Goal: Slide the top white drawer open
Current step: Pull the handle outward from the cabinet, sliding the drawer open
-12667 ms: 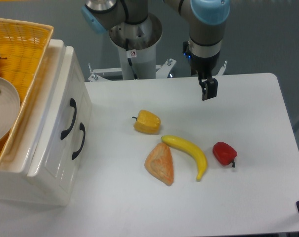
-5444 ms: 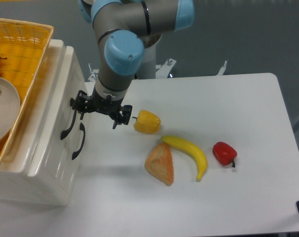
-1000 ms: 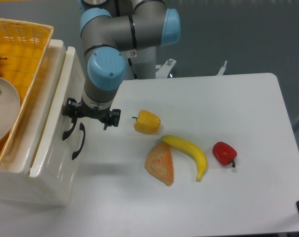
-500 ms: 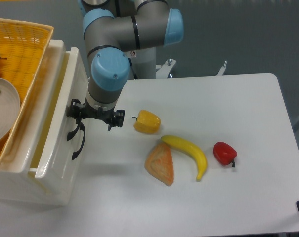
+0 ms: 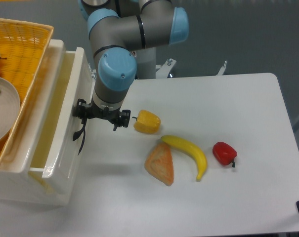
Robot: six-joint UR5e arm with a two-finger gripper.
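Slid further out, the top white drawer (image 5: 65, 106) bears no readable writing; the hand (image 5: 101, 116) looks spread.

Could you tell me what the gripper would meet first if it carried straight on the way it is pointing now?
The gripper points down, one finger at the black handle of the top white drawer. Going straight on it would probably meet the white table beside the cabinet, though depth is hard to judge here.

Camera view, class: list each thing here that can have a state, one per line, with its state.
Glossy white plastic top drawer: partly slid out, inside visible.
Lower white drawer: shut.
Black two-finger claw: at the top drawer's black curved handle; open or shut unclear.
Yellow wicker basket: holds a plate.
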